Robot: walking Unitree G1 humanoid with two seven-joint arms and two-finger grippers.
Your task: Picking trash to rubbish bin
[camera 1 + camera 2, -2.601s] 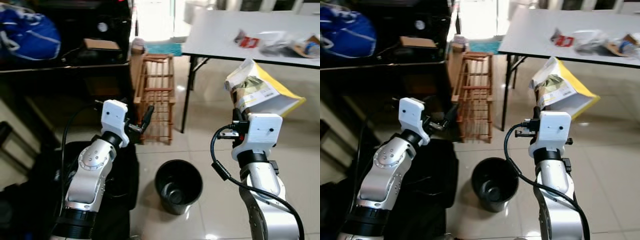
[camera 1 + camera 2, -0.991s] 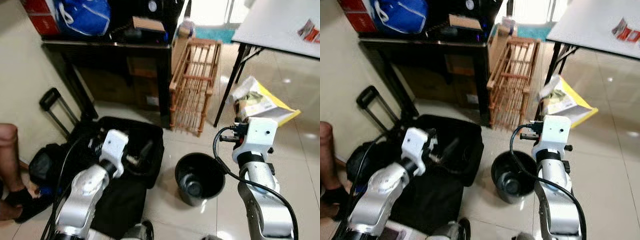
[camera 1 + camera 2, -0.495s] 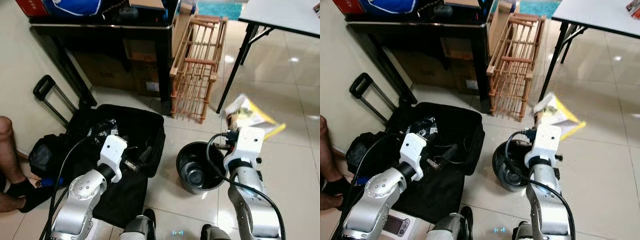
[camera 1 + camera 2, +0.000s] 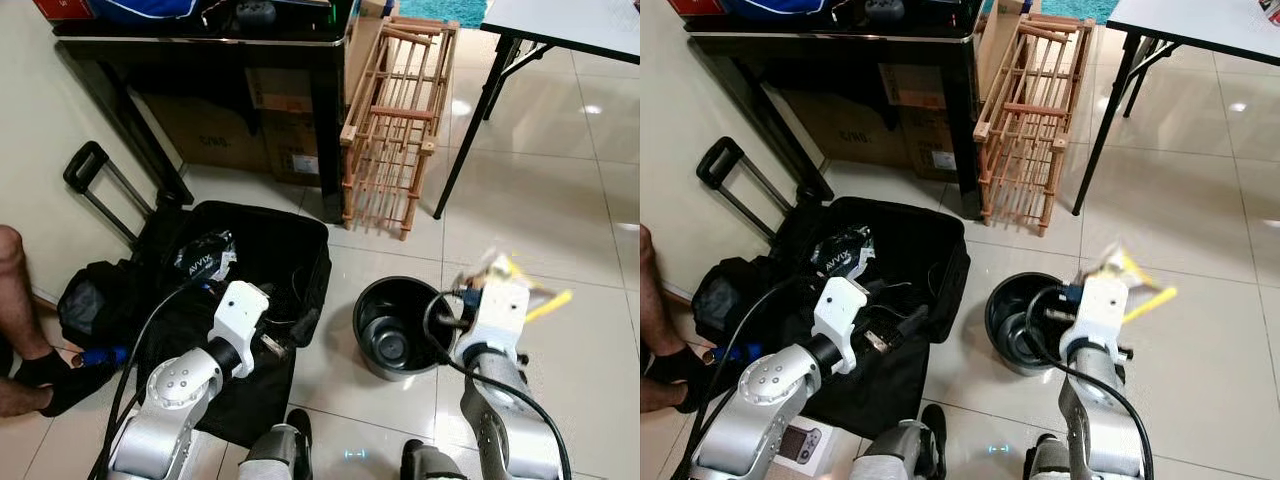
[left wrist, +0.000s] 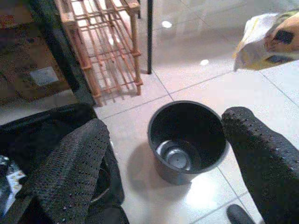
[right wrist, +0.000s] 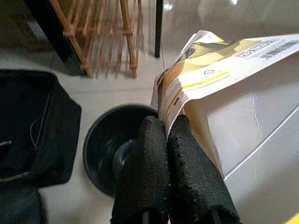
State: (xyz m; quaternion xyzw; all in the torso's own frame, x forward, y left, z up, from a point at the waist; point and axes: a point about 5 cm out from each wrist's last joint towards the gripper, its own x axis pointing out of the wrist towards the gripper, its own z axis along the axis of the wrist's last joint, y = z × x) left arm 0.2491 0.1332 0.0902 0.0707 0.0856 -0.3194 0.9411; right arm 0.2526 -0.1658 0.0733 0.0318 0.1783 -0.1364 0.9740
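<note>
A round black rubbish bin (image 4: 392, 326) stands on the tiled floor between my arms; it is empty. My right gripper (image 6: 163, 128) is shut on the edge of a yellow-and-white paper bag (image 6: 224, 88). It holds the bag just above the bin's right rim, where the bag (image 4: 512, 276) looks blurred behind my right wrist. My left gripper (image 4: 303, 327) hangs open and holds nothing, over the edge of the black suitcase, left of the bin (image 5: 187, 140).
An open black suitcase (image 4: 250, 255) with cables and a packet lies left of the bin. A wooden rack (image 4: 395, 120) and a table leg (image 4: 470, 130) stand behind it. A person's leg (image 4: 15, 330) is at the far left. My feet are near the bottom edge.
The view has dipped a little further down. My right arm has sunk with the bag, which now sits blurred by the bin's right rim. My left arm stays over the suitcase.
</note>
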